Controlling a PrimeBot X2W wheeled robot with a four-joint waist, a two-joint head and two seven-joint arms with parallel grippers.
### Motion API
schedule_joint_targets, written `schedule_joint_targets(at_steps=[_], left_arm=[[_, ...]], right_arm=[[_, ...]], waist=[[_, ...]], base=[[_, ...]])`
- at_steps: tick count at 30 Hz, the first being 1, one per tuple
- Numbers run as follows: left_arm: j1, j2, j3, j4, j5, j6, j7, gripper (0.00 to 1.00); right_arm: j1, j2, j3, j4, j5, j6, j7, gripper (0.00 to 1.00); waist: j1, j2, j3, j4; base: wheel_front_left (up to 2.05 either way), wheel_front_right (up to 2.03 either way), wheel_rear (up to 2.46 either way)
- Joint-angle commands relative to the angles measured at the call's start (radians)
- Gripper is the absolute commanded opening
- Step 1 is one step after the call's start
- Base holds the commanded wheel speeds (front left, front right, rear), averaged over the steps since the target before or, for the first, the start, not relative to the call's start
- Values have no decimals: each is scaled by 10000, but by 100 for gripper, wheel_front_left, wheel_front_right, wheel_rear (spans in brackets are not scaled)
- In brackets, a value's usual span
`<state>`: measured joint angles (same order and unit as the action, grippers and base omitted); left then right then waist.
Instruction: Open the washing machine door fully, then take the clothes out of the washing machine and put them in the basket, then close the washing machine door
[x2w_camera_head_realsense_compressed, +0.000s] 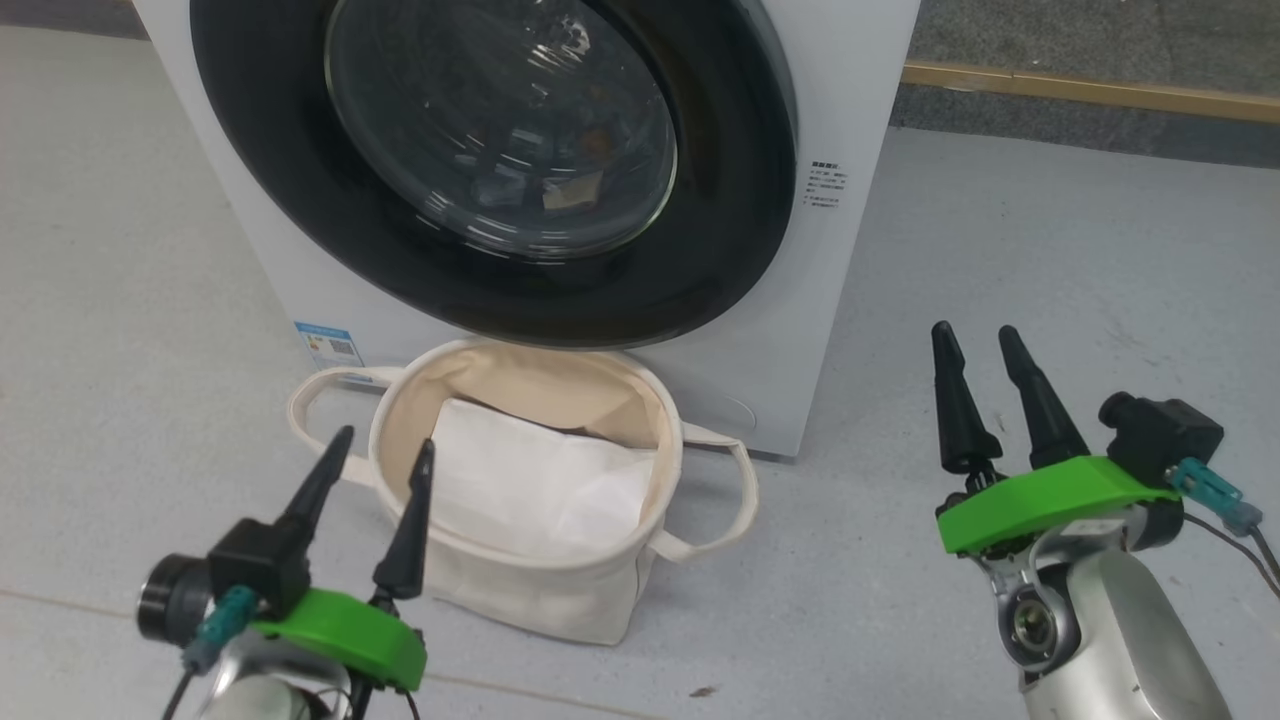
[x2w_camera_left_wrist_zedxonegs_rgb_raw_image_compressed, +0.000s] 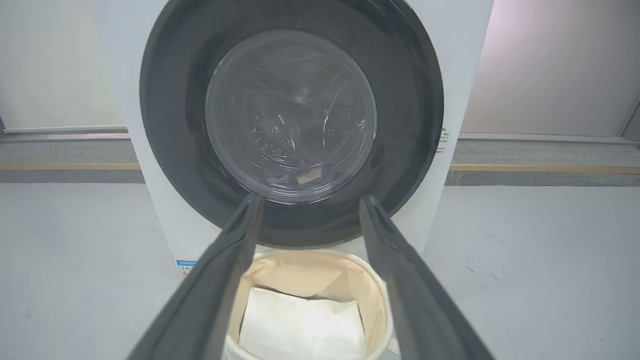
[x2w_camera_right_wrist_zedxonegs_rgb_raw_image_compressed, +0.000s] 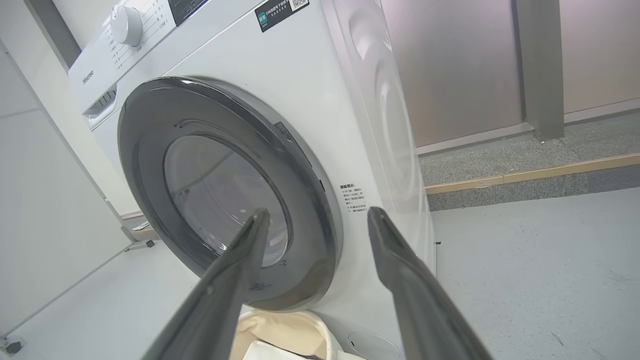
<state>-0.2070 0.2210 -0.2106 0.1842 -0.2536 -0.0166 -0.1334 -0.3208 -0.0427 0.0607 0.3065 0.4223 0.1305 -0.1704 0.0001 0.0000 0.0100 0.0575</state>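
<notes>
1. At the front of the washing machine (x2w_camera_head_realsense_compressed: 800, 330), the washing machine door (x2w_camera_head_realsense_compressed: 495, 160) sits closed, flush against the white body.
2. Behind its glass, low down, the clothes (x2w_camera_head_realsense_compressed: 570, 188) show dimly, a beige patch among them.
3. Just below the door, the basket (x2w_camera_head_realsense_compressed: 530, 590) stands on the grey floor (x2w_camera_head_realsense_compressed: 1050, 250), close against the machine, with a white sheet (x2w_camera_head_realsense_compressed: 540, 480) inside.
4. The left gripper (x2w_camera_head_realsense_compressed: 387, 437) hovers at the basket's near left rim, fingers spread wide, holding nothing.
5. The right gripper (x2w_camera_head_realsense_compressed: 974, 328) hangs well apart to the basket's right, fingers likewise parted and empty.
</notes>
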Motion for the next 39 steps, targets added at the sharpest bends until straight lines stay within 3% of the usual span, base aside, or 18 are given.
schedule_joint_targets(at_steps=[1, 7, 11, 15, 26, 33, 39], left_arm=[[-558, 282, 190, -374, 378, 106, -144, 100], [-602, 233, -52, -394, 977, 194, -353, 100], [-537, 116, -87, -351, 1128, 244, -520, 100], [-436, 40, -57, -319, 1345, 412, -732, 100], [-593, 106, -407, -138, 2580, 732, -1208, 100], [-603, 63, -316, -74, 2306, 777, -1249, 100], [-577, -358, 315, -106, 1334, 945, -1267, 100]], right_arm=[[-312, -55, 137, -426, -312, 2, -188, 100], [-242, -60, -50, -326, -524, 2, -363, 100], [-252, -63, 115, 111, 430, 2, -479, 100], [-428, -67, 154, 373, 362, 2, -596, 100], [-617, -75, 245, 359, -1388, 2, -913, 100], [-551, -75, 325, 492, -1192, 2, -913, 100], [-551, -75, 334, 712, -560, 2, -914, 100]], waist=[[0, 0, 22, 12], [0, 0, 174, 90], [0, 0, 218, 131], [0, 0, 264, 152], [0, 0, 382, 237], [0, 0, 381, 222], [0, 0, 402, 215]], base=[[0, 0, 0], [0, 0, 0], [0, 0, 0], [0, 0, 0], [0, 0, 0], [0, 0, 0], [0, 0, 0]])
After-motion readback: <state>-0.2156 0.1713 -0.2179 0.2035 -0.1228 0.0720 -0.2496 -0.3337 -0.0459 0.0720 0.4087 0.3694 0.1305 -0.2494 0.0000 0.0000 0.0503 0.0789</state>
